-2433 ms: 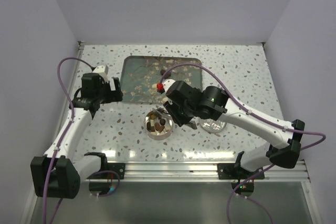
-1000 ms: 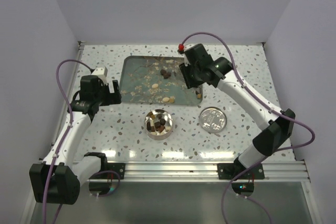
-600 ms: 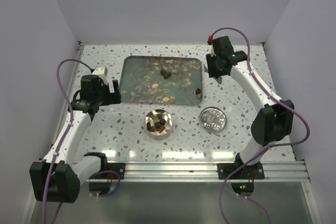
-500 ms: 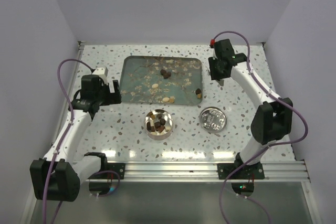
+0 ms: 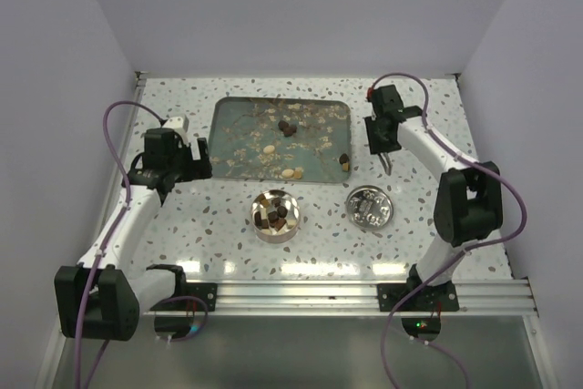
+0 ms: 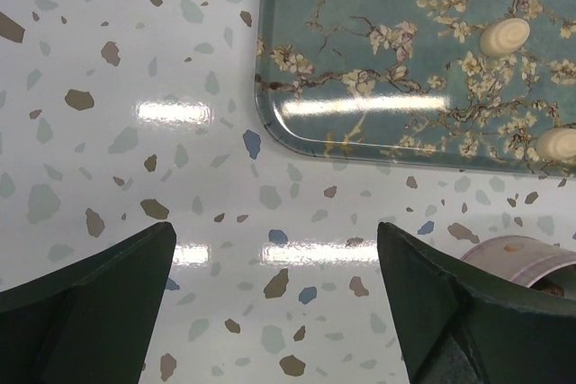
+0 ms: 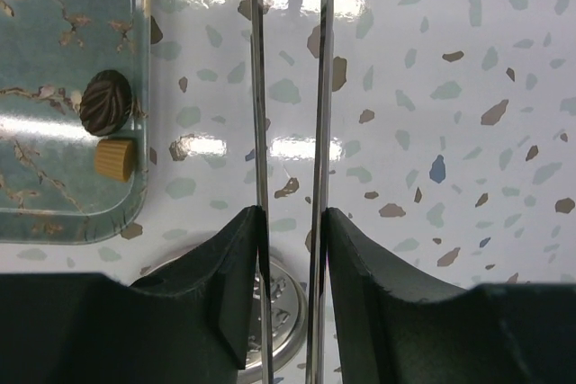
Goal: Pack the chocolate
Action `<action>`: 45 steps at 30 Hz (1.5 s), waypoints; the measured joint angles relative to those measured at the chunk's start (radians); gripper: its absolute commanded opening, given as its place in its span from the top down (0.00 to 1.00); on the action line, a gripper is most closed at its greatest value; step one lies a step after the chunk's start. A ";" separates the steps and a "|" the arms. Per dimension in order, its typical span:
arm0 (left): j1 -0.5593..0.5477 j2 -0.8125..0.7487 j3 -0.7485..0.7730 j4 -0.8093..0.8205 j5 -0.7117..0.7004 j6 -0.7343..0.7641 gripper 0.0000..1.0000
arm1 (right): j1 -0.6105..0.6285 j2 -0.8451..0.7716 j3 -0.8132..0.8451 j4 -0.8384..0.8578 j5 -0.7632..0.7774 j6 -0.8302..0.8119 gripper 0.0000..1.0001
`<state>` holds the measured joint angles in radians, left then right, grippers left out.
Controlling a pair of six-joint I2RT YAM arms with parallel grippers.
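The chocolate (image 5: 276, 215), small dark brown, tan and cream pieces, is seen in two places. Several pieces are piled in the round silver tin (image 5: 277, 236), well apart from the right gripper (image 7: 290, 222), on its left-arm side and nearer the bases. Others are scattered on the teal rectangular tray with a blossom pattern (image 5: 239, 125). A dark ribbed round piece (image 7: 106, 102) and a tan square piece (image 7: 115, 159) lie just beside each other in the tray's corner, near the right gripper and to its left. Thin metal tweezers (image 7: 256, 87) are clamped between that gripper's narrowly set fingers. Their blades stand apart, with the white speckled tabletop (image 5: 209, 234) and part of the silver lid seen between them. The round embossed silver lid (image 5: 369, 208) lies near that gripper, toward the bases. The left gripper (image 6: 274, 231) is spread wide with nothing held. The tray's corner lies just ahead of it, two cream oval pieces (image 6: 502, 35) lie ahead to its right, and the tin's rim is beside its right finger.
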<state>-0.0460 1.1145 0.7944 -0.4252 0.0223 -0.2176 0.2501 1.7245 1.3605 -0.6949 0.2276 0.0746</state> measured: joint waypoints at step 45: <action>0.000 0.147 0.090 0.016 -0.030 -0.008 0.00 | -0.085 0.431 0.339 0.003 -0.036 -0.014 0.09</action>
<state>-0.0460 1.2613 0.8845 -0.4088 -0.0074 -0.2253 0.1654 2.1551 1.6993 -0.6918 0.1917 0.0601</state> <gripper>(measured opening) 0.997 0.838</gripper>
